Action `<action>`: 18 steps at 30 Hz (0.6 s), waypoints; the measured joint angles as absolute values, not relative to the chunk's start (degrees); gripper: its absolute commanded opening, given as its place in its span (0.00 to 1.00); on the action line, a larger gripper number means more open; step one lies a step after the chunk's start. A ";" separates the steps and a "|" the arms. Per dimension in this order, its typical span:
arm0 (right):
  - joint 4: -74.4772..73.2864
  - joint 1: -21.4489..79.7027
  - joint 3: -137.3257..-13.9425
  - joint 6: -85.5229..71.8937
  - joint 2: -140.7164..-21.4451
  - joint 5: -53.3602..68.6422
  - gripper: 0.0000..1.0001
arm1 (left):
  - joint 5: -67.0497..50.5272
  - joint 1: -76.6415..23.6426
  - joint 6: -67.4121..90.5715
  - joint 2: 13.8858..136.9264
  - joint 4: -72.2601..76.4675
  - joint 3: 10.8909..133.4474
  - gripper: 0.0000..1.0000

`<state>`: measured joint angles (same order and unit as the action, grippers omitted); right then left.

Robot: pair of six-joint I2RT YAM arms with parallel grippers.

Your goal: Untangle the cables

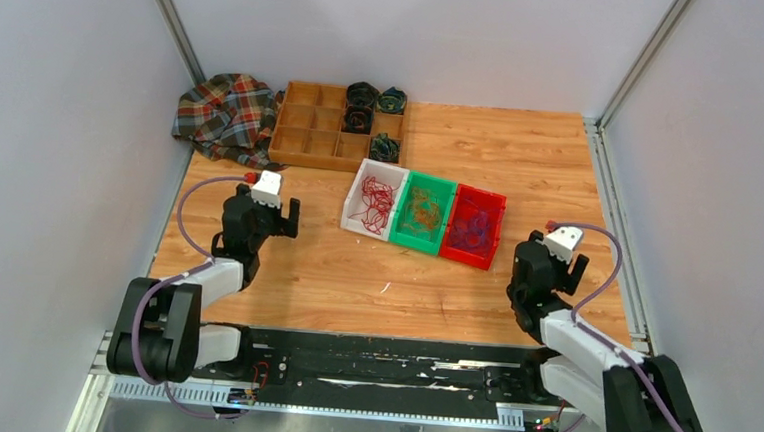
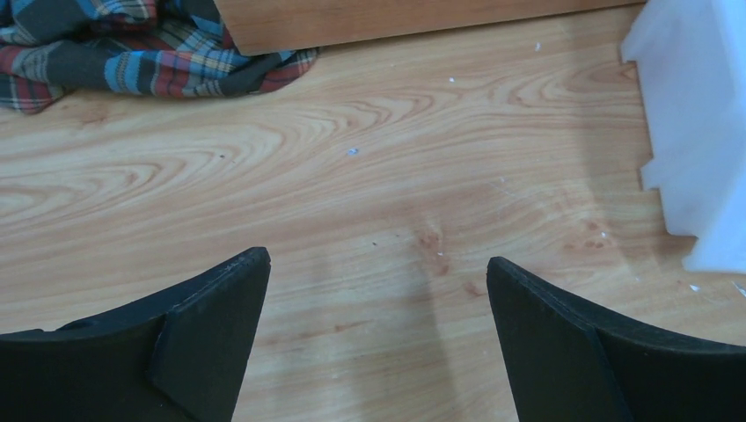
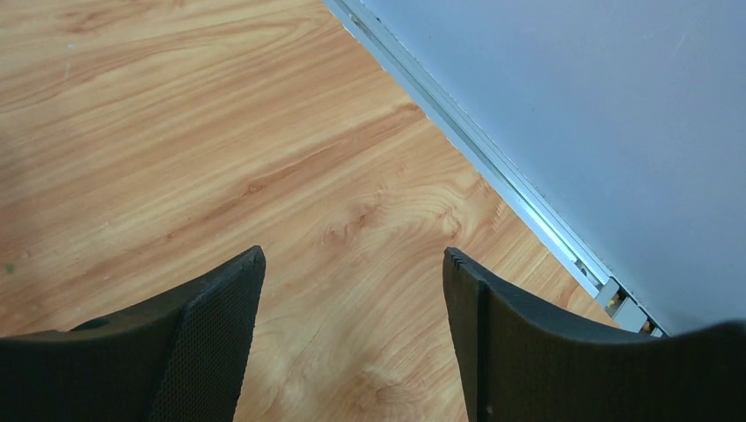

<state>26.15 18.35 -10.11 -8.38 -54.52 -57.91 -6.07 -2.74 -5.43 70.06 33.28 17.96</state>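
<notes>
Item: cables (image 1: pixel 423 212), three lots, lying mid-surface in a row of touching bins.
- Red strands (image 1: pixel 373 201) in the white bin (image 2: pixel 695 114); orange strands in the green bin (image 1: pixel 414 246); purple strands (image 1: pixel 473 227) in the red bin (image 1: pixel 468 257). From here each lot looks like a loose, loopy nest.

Left pincer (image 2: pixel 378 264): spread wide, nothing in it, hanging over bare surface (image 1: pixel 354 274) just beside the white bin.
Right pincer (image 3: pixel 352 255): also parted and empty, near the surface's right edge, apart from the red bin.

Hazards, as I judge them:
- Strands are so fine that a closing pincer may miss them, or take the whole nest.
- Lifting one loop may drag its neighbours, tighten a knot, or spill a colour into the next bin.
- The light bins may slide or tip if nudged.
- A wide left swing could catch the plaid cloth (image 1: pixel 226 114).
</notes>
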 measured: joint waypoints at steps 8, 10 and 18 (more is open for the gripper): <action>43.38 16.84 -11.18 -2.24 -69.87 -56.05 0.76 | -4.43 -2.74 -5.52 75.59 41.98 17.58 0.98; 46.63 15.77 -12.08 -1.17 -73.49 -55.18 0.76 | -4.38 -2.74 -5.48 75.68 43.99 16.88 0.98; 56.77 14.83 -12.82 4.86 -80.49 -49.23 0.78 | -3.70 -2.74 -5.41 77.58 57.60 6.87 0.98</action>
<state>56.77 14.83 -12.82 4.86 -80.49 -49.23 -3.70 -2.74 -5.41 77.58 57.60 6.87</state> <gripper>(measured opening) 0.771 0.980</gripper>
